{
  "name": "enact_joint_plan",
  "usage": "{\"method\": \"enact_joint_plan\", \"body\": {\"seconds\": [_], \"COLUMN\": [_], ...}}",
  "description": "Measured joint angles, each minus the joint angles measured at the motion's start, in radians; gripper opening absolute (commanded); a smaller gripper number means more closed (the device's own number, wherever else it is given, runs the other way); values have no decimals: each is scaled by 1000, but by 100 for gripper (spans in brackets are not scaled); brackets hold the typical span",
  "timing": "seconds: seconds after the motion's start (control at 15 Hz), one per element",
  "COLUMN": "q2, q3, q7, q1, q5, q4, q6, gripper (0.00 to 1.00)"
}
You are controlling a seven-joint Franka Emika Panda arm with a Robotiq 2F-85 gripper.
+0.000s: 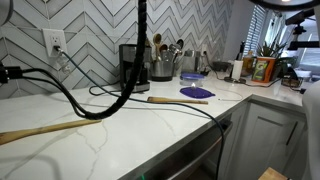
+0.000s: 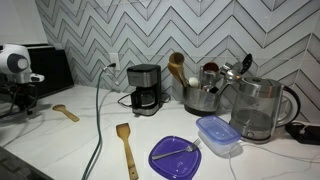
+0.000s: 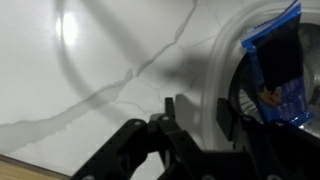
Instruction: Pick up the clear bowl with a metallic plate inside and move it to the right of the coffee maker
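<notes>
In the wrist view my gripper (image 3: 197,108) is open and low over the white counter. Its two dark fingers straddle the thick rim of the clear bowl (image 3: 212,75), one finger outside and one inside. The bowl holds a blue packet (image 3: 277,62) over a dark, shiny bottom, and its right part is cut off. The black coffee maker (image 2: 145,88) stands at the tiled wall and shows in both exterior views (image 1: 132,66). The arm shows only at the far left edge (image 2: 14,66); I cannot make out the bowl there.
A steel crock of utensils (image 2: 200,96), a glass kettle (image 2: 262,108), a bluish see-through container (image 2: 218,135) and a blue-purple disc with a fork (image 2: 176,153) stand right of the coffee maker. A wooden spatula (image 2: 127,148), a wooden spoon (image 2: 66,112) and a black cable (image 1: 100,112) lie on the counter.
</notes>
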Motion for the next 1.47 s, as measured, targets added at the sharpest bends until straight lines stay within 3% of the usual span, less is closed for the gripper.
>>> {"method": "enact_joint_plan", "body": {"seconds": [0.07,0.8,1.07,1.47], "q2": [2,36,57,67], "q3": [-1,-14,-17,-22], "q7": [1,3,3,3], "q1": [2,26,37,46], "q5": [-1,-4,-4,-4], "q4": [1,8,26,57], "q6": [0,14,14,16], "gripper": [41,24,0,2]}}
